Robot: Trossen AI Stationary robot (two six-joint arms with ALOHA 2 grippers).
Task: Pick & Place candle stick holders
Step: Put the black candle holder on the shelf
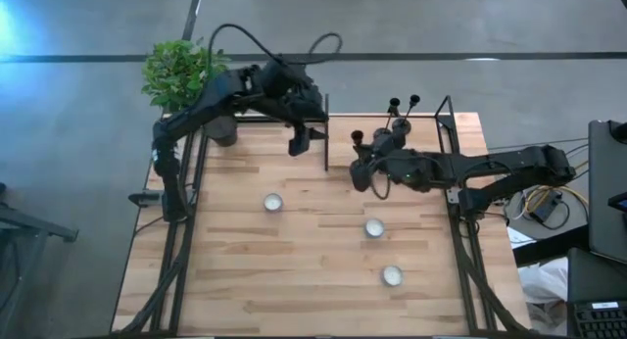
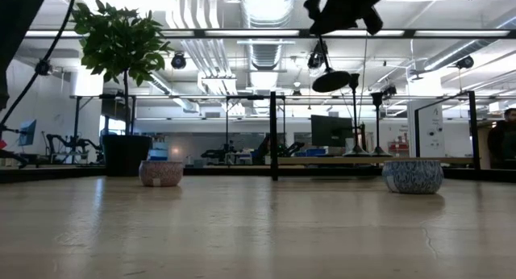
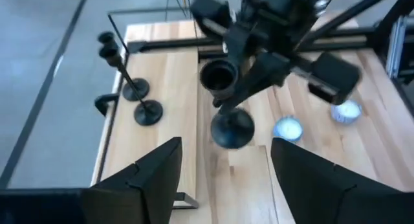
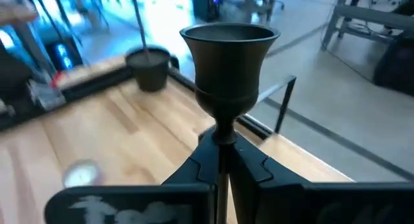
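Presently, carried holder: one candle stick holder (image 4: 228, 75) is clenched by its thin stem in the right gripper (image 4: 220, 160), lifted clear of the counter (image 1: 294, 270).
Left gripper (image 3: 223, 175): jaws released, nothing held, hovering near the middle.
Other holders (image 3: 132, 88): two stand at the far right edge.
Risk: slip or tilt, since the stem grip is narrow.
Risk: the tealights (image 1: 373, 227) could be clipped on descent.

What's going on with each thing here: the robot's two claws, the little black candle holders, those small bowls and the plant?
Right gripper: shut on the held candlestick holder's stem.
Held candlestick holder: lifted off the table, upright.
Left gripper: open, empty, raised.
Two other candlestick holders: standing upright near the table's corner.
Three small bowls: resting on the table, apart from one another.
Potted plant: upright at the table's corner.
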